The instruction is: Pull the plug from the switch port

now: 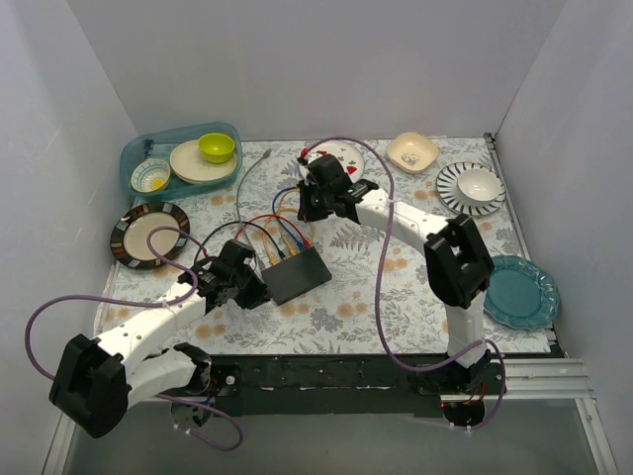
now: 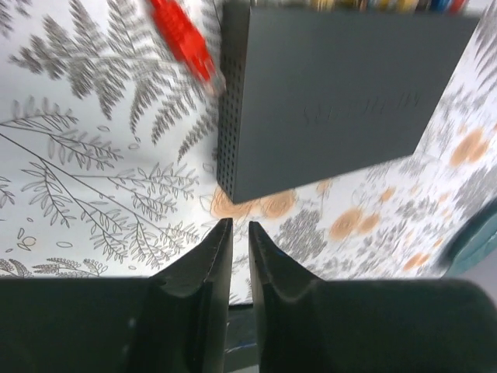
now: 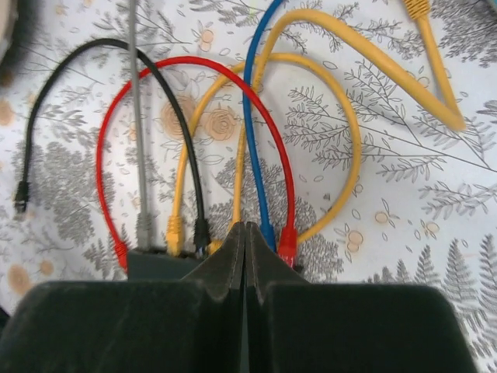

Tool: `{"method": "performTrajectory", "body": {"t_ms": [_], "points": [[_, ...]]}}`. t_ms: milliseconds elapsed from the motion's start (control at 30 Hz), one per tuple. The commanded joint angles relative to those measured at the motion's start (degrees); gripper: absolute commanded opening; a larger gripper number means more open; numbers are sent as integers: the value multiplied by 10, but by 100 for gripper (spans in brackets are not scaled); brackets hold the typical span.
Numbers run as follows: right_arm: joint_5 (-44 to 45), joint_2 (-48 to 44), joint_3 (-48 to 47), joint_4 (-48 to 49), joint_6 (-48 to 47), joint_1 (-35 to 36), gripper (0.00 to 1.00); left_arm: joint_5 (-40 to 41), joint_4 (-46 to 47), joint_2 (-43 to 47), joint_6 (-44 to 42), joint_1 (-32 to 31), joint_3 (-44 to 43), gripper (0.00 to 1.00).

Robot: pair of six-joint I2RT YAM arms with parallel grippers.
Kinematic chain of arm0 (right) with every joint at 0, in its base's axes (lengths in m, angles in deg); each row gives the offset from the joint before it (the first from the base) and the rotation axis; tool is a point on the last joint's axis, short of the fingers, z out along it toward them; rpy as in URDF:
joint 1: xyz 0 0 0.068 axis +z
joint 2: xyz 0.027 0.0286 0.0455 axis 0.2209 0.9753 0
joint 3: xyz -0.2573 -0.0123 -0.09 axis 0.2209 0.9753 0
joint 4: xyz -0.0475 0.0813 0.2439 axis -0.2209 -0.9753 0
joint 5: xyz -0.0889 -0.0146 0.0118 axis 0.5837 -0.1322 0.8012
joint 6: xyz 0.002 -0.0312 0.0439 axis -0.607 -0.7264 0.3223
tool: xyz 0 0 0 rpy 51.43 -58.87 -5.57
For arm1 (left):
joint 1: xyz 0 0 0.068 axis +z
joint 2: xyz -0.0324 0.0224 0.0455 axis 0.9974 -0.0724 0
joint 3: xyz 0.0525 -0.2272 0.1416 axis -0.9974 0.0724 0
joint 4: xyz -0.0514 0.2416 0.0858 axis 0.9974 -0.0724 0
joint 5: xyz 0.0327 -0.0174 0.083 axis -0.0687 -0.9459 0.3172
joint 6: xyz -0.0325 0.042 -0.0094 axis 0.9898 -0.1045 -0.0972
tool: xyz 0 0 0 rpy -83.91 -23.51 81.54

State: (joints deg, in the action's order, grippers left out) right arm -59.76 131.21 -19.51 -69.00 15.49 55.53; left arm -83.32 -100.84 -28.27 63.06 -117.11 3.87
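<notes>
The switch [image 1: 298, 274] is a flat dark box lying mid-table, with several coloured cables [image 1: 287, 233] plugged into its far edge. In the right wrist view the grey, yellow, black, blue and red plugs [image 3: 287, 242] sit in the switch [image 3: 155, 264]. My right gripper [image 3: 245, 227] hangs above that row, shut with nothing between its fingers; in the top view the right gripper [image 1: 308, 209] is over the cables. My left gripper [image 2: 239, 229] is nearly shut and empty, just off the switch's [image 2: 334, 101] near-left corner. A loose red plug [image 2: 182, 39] lies beside that end.
A blue tray [image 1: 134, 158] with plates and bowls is at the back left, with a dark-rimmed plate [image 1: 149, 236] in front of it. A striped plate with a bowl [image 1: 472, 187], a cream bowl [image 1: 412, 151] and a teal plate [image 1: 521, 291] stand on the right.
</notes>
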Motion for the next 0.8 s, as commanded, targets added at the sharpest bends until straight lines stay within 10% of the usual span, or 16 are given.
{"method": "performTrajectory", "body": {"t_ms": [0, 767], "points": [[-30, 67, -46, -28, 7, 0, 1, -58, 28, 29, -6, -19, 37, 13], [-48, -45, 241, 24, 36, 5, 1, -113, 159, -215, -37, -41, 34, 18]]}}
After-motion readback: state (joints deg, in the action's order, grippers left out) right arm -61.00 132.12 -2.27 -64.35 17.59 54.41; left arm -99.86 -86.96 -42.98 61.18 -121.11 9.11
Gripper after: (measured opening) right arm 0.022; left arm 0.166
